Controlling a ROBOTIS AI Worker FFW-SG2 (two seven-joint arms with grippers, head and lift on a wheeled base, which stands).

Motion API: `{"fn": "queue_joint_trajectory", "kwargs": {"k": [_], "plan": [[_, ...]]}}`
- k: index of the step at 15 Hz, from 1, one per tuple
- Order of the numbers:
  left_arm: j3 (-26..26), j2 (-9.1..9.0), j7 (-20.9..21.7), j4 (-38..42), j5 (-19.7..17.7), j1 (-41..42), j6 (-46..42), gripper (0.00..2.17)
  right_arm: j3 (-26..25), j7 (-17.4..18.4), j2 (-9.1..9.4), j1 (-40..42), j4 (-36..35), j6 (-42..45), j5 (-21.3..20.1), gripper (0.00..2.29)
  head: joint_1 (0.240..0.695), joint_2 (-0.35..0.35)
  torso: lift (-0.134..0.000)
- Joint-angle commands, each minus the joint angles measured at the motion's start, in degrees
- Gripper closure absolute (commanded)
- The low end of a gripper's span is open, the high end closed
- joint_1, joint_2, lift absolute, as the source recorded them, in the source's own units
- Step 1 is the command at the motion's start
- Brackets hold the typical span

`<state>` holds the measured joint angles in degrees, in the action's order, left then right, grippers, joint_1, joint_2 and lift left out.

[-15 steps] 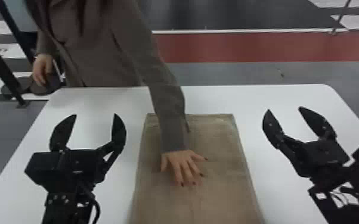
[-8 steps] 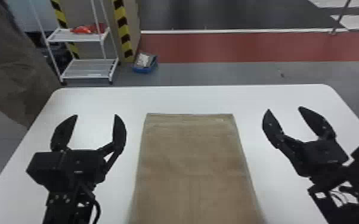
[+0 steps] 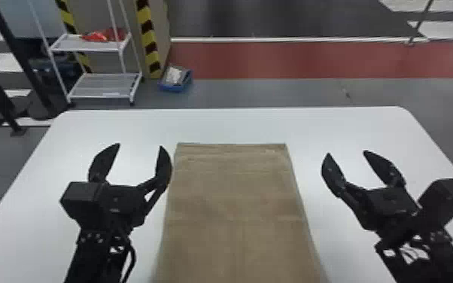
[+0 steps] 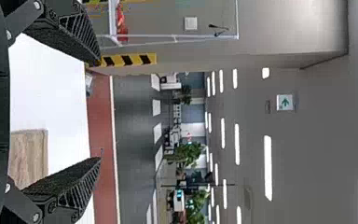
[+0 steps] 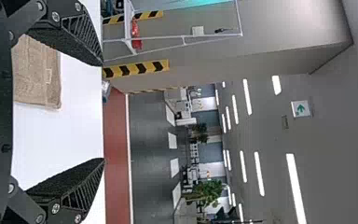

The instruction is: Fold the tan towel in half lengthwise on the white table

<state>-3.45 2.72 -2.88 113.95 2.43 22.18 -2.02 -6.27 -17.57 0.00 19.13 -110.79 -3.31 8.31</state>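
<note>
Two grippers are up over the white table [image 3: 350, 126], one on each side of the tan towel [image 3: 233, 210], and both are spread wide! Look at the left gripper [image 3: 140, 145]: fingers [image 3: 104, 162] well apart, empty, the inner one right beside the towel's left edge in the head view. Across on the other side, the right gripper [image 3: 346, 152] matches it, its fingers [image 3: 332, 174] wide apart too, with nothing in their grasp, and clear table between it and the towel's right edge. The wrist views back that up, with a big gap at the left gripper [image 4: 100, 111] and another at the right gripper [image 5: 104, 112]. And the towel? Lying flat down the middle, far edge nearly straight, faint creases running across it, a small pale patch near the far right corner, its near end running out of the head view's bottom.
</note>
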Motion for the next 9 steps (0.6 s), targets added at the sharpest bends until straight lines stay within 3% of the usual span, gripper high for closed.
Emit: {"fn": "queue_joint_trajectory", "kwargs": {"k": [1, 6, 9], "plan": [[-1.9, -0.26, 2.0, -6.0, -1.1, -5.6, 3.2, 0.21, -1.2, -0.2, 0.05, 0.1, 2.0, 1.2, 0.2, 0.17, 0.695, -0.006, -0.123], [-4.2, -0.61, 8.6, -25.7, -5.2, -23.1, 8.8, 0.33, -3.5, -0.8, -0.18, 1.5, 2.4, 1.6, 0.3, 0.17, 0.695, -0.096, -0.123], [-3.2, -0.61, 11.4, -32.7, -6.4, -28.2, 9.5, 0.52, -3.7, -0.9, -0.18, 2.1, 2.5, 1.9, 0.0, 0.17, 0.695, -0.121, -0.123]]}}
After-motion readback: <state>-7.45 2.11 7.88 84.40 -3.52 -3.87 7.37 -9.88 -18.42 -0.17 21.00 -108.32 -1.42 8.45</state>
